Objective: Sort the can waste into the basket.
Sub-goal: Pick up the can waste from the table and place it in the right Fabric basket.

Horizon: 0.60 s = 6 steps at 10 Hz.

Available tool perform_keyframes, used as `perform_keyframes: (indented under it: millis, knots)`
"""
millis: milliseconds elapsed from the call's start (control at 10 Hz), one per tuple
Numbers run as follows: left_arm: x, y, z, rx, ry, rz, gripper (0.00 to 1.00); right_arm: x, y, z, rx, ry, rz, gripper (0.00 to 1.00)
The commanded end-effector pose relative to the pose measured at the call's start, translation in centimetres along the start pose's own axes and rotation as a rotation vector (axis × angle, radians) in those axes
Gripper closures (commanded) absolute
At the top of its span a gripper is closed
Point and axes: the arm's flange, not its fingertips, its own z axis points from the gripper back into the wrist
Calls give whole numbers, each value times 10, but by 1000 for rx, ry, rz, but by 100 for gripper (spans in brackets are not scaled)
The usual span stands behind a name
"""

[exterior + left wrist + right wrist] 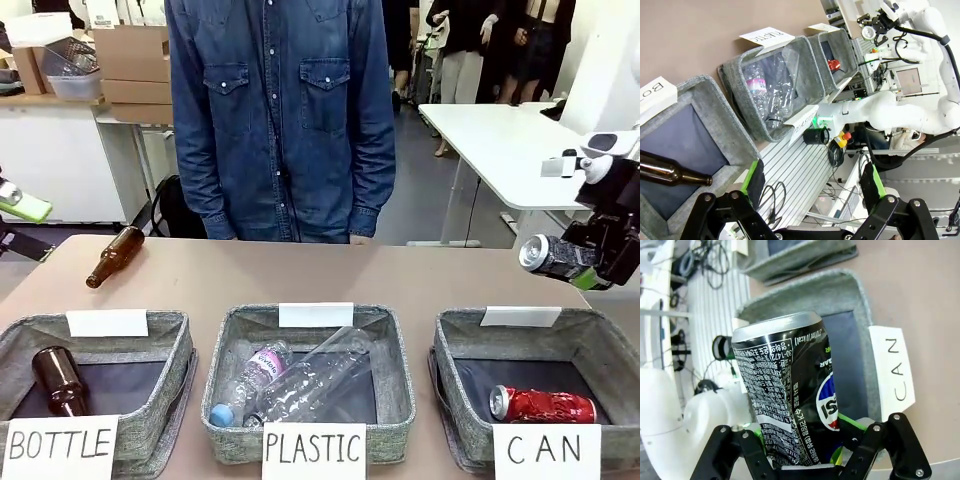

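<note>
A dark silver-black can (552,256) with colourful print hangs in the air above the back right corner of the grey basket (452,345) signed "CAN". My right gripper (592,266) is shut on it from the right. In the right wrist view the same can (785,385) stands tilted between the green pads of my right gripper (805,440), over the basket (840,295). A red can (540,405) lies on the basket's dark floor. My left gripper (812,175) stands open and holds nothing, high up by the back left edge of the table; its green pad shows at the far left (22,208).
A brown glass bottle (113,257) lies on the table at the back left. The BOTTLE basket (175,350) holds another brown bottle, and the PLASTIC basket (395,360) holds clear bottles. A person in a denim shirt (280,120) stands at the far edge.
</note>
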Motion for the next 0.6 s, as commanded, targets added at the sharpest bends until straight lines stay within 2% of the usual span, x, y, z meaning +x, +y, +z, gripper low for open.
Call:
perform_keyframes:
  millis: [0, 200, 500]
  knots:
    - [-1, 2, 2, -1, 7, -20, 0, 1, -4, 7, 12, 22, 5, 23]
    - [-1, 2, 2, -1, 7, -20, 0, 2, -5, 7, 8, 35, 3, 0]
    - [-1, 2, 2, -1, 7, -20, 0, 4, -7, 7, 12, 40, -9, 0]
